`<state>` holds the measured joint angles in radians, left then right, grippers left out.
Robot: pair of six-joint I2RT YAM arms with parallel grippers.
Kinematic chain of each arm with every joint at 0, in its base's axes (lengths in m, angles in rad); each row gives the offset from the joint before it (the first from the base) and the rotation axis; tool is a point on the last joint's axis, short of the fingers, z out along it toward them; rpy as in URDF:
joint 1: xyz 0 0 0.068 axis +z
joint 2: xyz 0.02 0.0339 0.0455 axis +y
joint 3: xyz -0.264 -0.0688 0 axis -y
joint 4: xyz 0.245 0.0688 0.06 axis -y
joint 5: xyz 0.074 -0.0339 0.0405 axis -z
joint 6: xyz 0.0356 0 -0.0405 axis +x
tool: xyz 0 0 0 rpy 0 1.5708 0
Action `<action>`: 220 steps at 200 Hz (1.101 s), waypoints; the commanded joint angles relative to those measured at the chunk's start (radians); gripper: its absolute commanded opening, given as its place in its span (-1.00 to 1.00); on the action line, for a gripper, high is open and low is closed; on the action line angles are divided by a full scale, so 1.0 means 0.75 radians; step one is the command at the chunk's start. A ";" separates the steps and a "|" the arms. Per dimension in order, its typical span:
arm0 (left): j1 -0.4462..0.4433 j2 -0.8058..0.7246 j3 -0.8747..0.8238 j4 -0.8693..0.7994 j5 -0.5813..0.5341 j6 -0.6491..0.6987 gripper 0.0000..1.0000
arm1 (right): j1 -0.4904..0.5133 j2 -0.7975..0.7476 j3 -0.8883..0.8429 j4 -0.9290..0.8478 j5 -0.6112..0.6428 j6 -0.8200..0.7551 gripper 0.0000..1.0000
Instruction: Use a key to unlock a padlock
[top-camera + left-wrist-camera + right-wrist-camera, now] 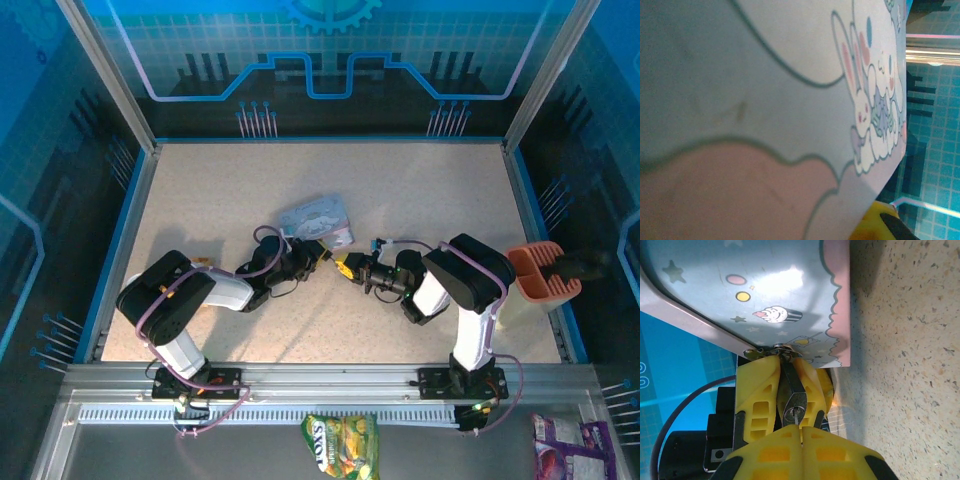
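The pale blue cartoon tin point(315, 220) lies mid-table, and its printed lid point(765, 100) is close against the left wrist camera. In the right wrist view the small dark padlock point(794, 402) hangs from the tin's point(765, 295) silvery hasp. My left gripper point(318, 255) is shut on the padlock, its yellow fingers point(760, 390) pressed against both sides of the body. My right gripper point(801, 432) faces it, shut on the key point(799, 419). A thin sliver of key blade runs from the shut fingertips into the keyhole. Seen from above, my right gripper point(345, 268) is nose to nose with the left.
An orange bin point(543, 272) stands at the table's right edge beside the right arm. A snack packet point(342, 445) and a purple packet point(570, 445) lie on the front ledge below the arm bases. Blue-trimmed walls enclose the speckled table point(420, 190).
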<state>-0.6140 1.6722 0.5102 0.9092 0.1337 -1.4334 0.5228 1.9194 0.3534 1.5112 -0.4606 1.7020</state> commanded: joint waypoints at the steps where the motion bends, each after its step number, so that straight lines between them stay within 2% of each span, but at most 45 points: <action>1: -0.179 -0.040 0.097 0.261 0.419 -0.033 -1.00 | 0.019 0.054 0.072 -0.117 0.163 -0.001 -1.00; 113: -0.248 -0.035 0.126 0.295 0.364 -0.101 -1.00 | -0.009 0.076 0.102 -0.117 0.156 -0.023 -1.00; 148: -0.250 -0.056 0.118 0.271 0.360 -0.092 -1.00 | -0.069 0.083 0.068 -0.117 0.144 -0.042 -1.00; 220: -0.174 -0.074 0.052 0.249 0.242 -0.097 -1.00 | -0.068 0.089 0.031 -0.117 0.134 -0.087 -1.00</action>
<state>-0.6762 1.6764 0.5312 0.8925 0.0658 -1.4673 0.4877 1.9388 0.3672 1.5276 -0.4911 1.6718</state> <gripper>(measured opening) 0.138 0.047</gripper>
